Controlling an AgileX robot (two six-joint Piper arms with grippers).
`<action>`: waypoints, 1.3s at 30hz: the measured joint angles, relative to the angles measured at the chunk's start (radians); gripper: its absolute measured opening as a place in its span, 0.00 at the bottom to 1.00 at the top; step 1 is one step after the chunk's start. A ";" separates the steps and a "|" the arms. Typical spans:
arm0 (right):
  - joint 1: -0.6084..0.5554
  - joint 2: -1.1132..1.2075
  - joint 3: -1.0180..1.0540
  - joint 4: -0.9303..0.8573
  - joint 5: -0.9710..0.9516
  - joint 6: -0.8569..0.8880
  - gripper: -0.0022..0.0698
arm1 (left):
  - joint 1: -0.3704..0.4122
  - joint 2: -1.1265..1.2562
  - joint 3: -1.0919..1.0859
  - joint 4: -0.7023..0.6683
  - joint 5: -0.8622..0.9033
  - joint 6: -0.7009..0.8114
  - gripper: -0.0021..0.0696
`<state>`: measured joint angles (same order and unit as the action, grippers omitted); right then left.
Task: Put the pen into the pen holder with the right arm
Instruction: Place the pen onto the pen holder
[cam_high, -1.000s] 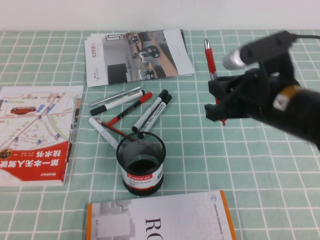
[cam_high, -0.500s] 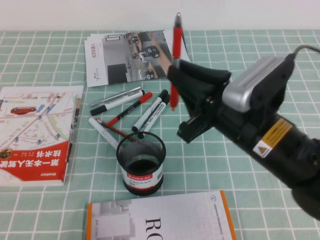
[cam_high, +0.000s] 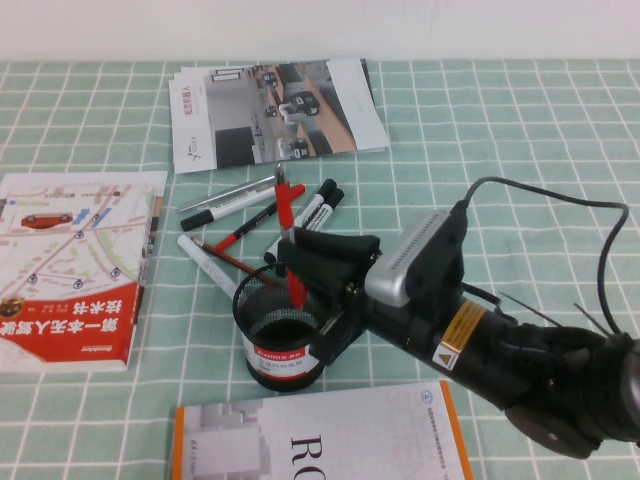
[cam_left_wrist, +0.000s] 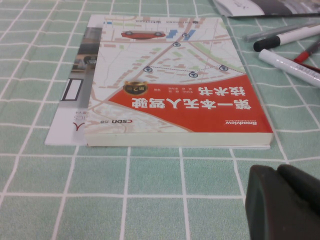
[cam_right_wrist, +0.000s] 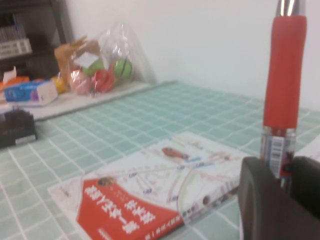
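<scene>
1. Near the middle of the worktop, in the high view, the right gripper (cam_high: 300, 270) sits clamped on the pen (cam_high: 290, 240), holding it upright with its lower end just inside the pen holder (cam_high: 281, 325) — grasp and carry look done, release is left.
2. The left wrist view shows what the high view lacks — the left gripper (cam_left_wrist: 282, 202), low by the red book (cam_left_wrist: 175, 85) at the left edge; it is fully shut.
3. The right wrist view shows the fingers (cam_right_wrist: 262, 200) gripping the pen's silver middle.
</scene>
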<state>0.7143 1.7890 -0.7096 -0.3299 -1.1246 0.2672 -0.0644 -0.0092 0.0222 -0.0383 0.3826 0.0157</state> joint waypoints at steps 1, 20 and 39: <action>0.000 0.008 -0.004 -0.005 0.000 0.000 0.13 | 0.000 0.000 0.000 0.000 0.000 0.000 0.02; 0.002 0.053 -0.014 -0.032 0.042 0.000 0.13 | 0.000 0.000 0.000 0.000 0.000 0.000 0.02; 0.002 0.053 -0.014 -0.032 0.115 0.000 0.32 | 0.000 0.000 0.000 0.000 0.000 0.000 0.02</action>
<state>0.7159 1.8421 -0.7241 -0.3620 -1.0100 0.2672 -0.0644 -0.0092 0.0222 -0.0383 0.3826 0.0157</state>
